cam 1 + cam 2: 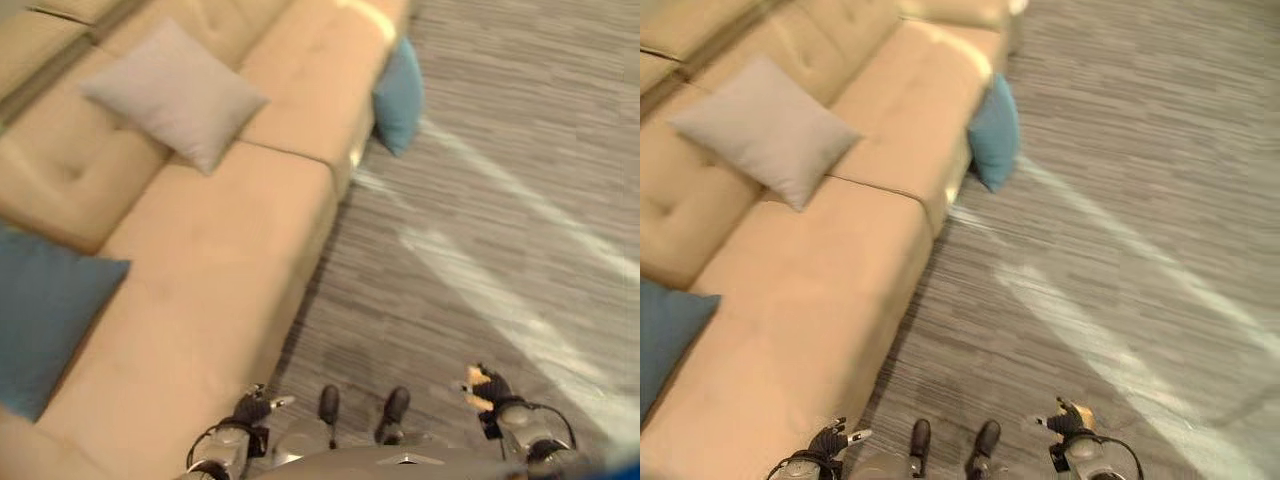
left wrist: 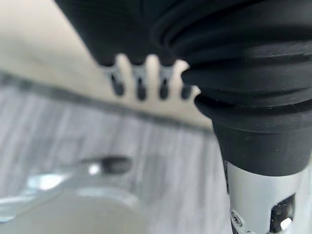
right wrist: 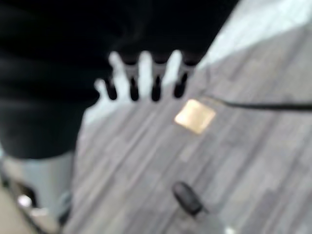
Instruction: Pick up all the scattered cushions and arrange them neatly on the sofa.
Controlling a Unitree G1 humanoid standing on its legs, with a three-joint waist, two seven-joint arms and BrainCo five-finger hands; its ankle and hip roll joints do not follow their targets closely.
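Cushion hunting, and the target is plain: a teal cushion point(image 1: 399, 95) stands on edge on the floor, leaning against the front of the beige sofa point(image 1: 230, 260), well ahead of the robot. The right hand point(image 1: 484, 385) hangs low at the side, fingers straight and relaxed, holding nothing; the left hand point(image 1: 255, 405) hangs by the sofa's edge, likewise spread and empty. Neither is close; the cushion lies between them, and reaching it likely calls for a walk forward. On the seat rest a grey cushion point(image 1: 175, 93) and a blue cushion point(image 1: 45, 315). Underfoot, grey striped carpet point(image 1: 500, 200) crossed by bands of light.
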